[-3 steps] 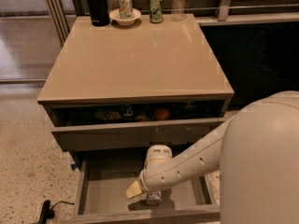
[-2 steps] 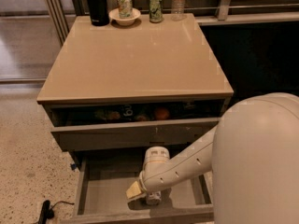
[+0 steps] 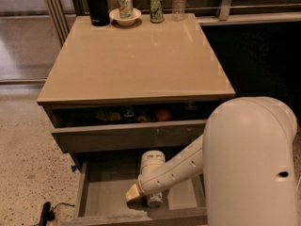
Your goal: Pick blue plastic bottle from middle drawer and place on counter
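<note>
The middle drawer (image 3: 106, 199) is pulled out at the bottom of the view, showing a bare grey floor. My gripper (image 3: 134, 192) is down inside it, at the end of the white forearm that reaches in from the right. The blue plastic bottle (image 3: 154, 200) shows only as a small pale piece right under the wrist, mostly hidden by the arm. The gripper is open and does not hold the bottle. The glossy beige counter (image 3: 136, 60) tops the cabinet above.
At the counter's back edge stand a black flask (image 3: 96, 4), a white bowl holding a can (image 3: 125, 16), a green can (image 3: 156, 7) and a clear bottle (image 3: 179, 1). The upper drawer (image 3: 131, 136) is partly open with fruit inside. My arm's large white housing (image 3: 249, 164) fills the lower right.
The arm's big white housing has shifted a little to the left. The gripper stays at about the same spot in the middle drawer.
</note>
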Controlling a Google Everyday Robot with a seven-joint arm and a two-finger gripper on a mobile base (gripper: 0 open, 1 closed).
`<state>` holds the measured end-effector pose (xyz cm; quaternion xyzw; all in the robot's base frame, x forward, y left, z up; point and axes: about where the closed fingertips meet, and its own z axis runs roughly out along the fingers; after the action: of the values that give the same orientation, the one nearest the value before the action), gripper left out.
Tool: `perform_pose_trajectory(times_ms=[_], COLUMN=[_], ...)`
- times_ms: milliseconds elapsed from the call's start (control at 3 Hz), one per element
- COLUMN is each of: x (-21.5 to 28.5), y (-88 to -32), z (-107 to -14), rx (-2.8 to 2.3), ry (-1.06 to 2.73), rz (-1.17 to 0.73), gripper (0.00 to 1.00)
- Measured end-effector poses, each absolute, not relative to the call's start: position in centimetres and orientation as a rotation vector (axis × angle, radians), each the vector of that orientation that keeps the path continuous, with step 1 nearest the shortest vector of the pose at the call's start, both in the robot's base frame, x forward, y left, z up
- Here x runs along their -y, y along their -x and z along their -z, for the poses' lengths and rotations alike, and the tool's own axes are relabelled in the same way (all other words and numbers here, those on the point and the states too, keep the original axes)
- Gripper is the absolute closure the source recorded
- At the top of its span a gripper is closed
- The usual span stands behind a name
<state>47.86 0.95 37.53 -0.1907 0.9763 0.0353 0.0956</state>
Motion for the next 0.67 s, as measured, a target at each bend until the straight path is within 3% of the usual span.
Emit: perform_pose_trajectory(times_ms=[667], x=[-1.67], y=[-48.78], z=[-35.28], rx=[-2.919], ry=[0.536], rz=[-0.087], gripper=[0.0])
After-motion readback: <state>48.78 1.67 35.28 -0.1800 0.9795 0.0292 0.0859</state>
